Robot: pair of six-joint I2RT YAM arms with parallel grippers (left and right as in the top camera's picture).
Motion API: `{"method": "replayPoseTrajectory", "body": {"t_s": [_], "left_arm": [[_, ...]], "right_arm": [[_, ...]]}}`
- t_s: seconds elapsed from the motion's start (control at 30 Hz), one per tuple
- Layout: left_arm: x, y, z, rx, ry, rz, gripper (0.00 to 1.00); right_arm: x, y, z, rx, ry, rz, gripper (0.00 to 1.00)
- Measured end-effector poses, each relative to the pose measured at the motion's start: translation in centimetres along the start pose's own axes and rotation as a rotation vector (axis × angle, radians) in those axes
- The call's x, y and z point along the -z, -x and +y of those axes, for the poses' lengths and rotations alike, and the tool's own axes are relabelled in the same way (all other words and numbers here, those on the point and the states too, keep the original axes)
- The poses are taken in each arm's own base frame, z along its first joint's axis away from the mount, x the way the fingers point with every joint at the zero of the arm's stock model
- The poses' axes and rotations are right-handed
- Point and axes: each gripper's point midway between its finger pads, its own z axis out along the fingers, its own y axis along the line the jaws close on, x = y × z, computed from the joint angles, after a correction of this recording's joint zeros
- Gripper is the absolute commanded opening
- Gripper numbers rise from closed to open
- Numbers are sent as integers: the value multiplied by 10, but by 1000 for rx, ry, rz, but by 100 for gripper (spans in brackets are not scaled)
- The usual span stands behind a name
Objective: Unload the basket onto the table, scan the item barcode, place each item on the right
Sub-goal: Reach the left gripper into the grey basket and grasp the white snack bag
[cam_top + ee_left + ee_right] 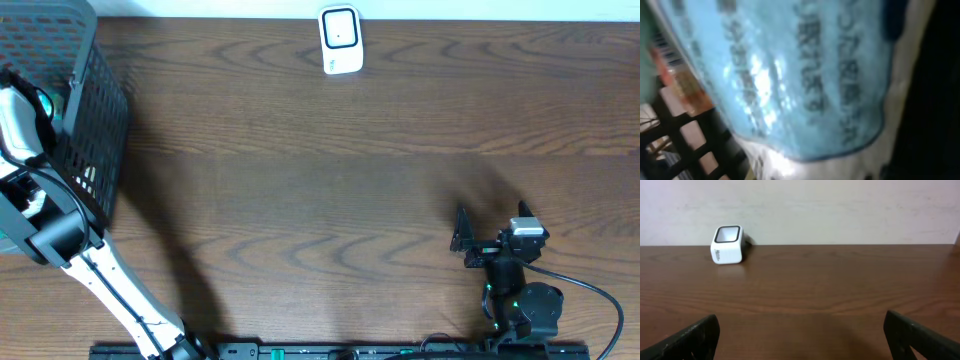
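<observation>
Wooden table [300,200]. At ten o'clock, a black mesh basket [95,130] walls in a blue packet [790,75], seen blurred and close. The left gripper, hidden inside the basket, is clenched; on what, I cannot tell. White scanner [340,40] at twelve o'clock. Right gripper [462,238] at five o'clock, released.

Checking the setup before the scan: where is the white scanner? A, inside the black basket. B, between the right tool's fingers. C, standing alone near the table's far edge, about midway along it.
C: the white scanner stands by itself on the table near its far edge, well apart from the black basket and from the open right tool.
</observation>
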Motion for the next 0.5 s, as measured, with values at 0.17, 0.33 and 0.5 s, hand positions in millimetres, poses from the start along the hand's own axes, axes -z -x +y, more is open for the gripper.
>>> {"method": "replayPoseTrajectory", "body": {"t_s": [0.17,0.33,0.5], "left_arm": [[18,1,-6,26,-100,21,7],[101,12,-24,76,-439,-85,7],[217,20,2,114,-728,-327,7]], "right_arm": [[0,0,0,0,0,0,99],[0,0,0,0,0,0,99],[0,0,0,0,0,0,99]]}}
